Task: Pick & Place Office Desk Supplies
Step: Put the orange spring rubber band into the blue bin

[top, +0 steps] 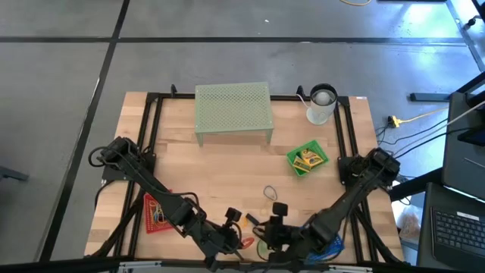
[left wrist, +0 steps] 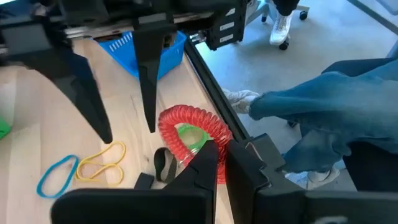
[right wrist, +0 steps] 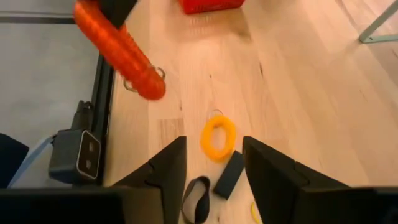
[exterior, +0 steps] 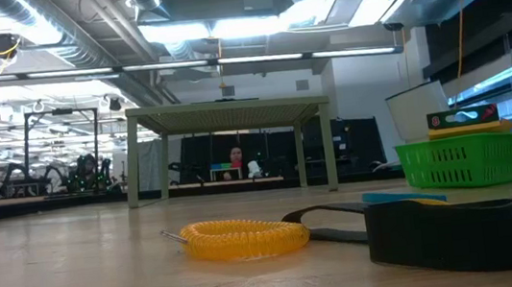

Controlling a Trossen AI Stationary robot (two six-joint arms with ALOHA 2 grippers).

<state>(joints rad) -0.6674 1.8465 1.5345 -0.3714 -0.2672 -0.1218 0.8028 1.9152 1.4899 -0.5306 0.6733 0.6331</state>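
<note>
My left gripper (left wrist: 222, 149) is shut on a red spiral coil ring (left wrist: 186, 134) near the table's front edge, also in the high view (top: 246, 243). My right gripper (right wrist: 214, 142) stands open just right of it (top: 274, 227), above a yellow-orange coil ring (right wrist: 217, 138) that lies flat on the table. A black block (right wrist: 229, 174) and a black band (right wrist: 198, 205) lie beside the yellow coil. Yellow rubber bands (left wrist: 102, 163) and a blue one (left wrist: 57, 174) lie on the wood below the right gripper's fingers (left wrist: 146, 81). My left gripper pinches the red coil's loop at one side (left wrist: 208, 142) between its two fingers, which slant down toward the table. The coil hangs below the fingers, clear of the table, with a small metal ring (right wrist: 155, 74) at its low end.
A red tray (top: 157, 214) sits at the front left and a blue tray (top: 330, 246) at the front right. A green basket (top: 307, 159), a pale green mesh riser (top: 233, 112) and a white cup (top: 321, 105) stand farther back. A person's legs (left wrist: 336, 118) show beside the table.
</note>
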